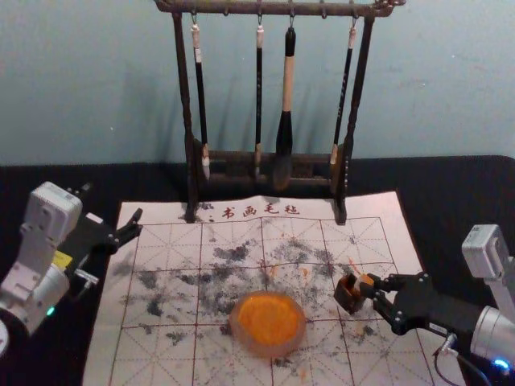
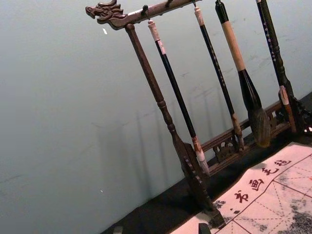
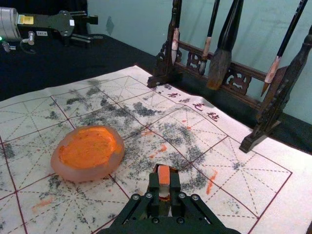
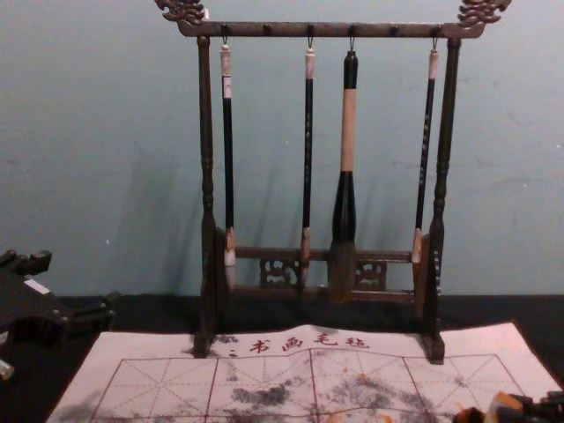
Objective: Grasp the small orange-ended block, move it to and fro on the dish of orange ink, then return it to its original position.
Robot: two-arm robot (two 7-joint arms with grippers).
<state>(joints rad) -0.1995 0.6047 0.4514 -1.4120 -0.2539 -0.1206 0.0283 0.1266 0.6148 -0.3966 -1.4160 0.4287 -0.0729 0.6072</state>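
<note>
Nearest to you is the dish, and its orange ink has an uneven, rubbed surface. By this surface alone, you cannot know if the block has done its rubbing.

To the right of the dish, the block is in the right gripper, whose fingers are closed on its sides. So the grasp is done, I think. The orange end points away from the gripper. Just beside this end, over the mat, is a dark piece; whether they touch, I cannot tell.

The block is apart from the dish, so the to-and-fro move is not in progress. You may be before the dish or already on the return; the pictures do not decide this. If before, the rubbing and the return are left for you. If after, only placing and release are left. Its original place I cannot confirm.

Farther, the left gripper waits at the mat's left side, fingers wide apart and empty. Behind everything stands the rack.
</note>
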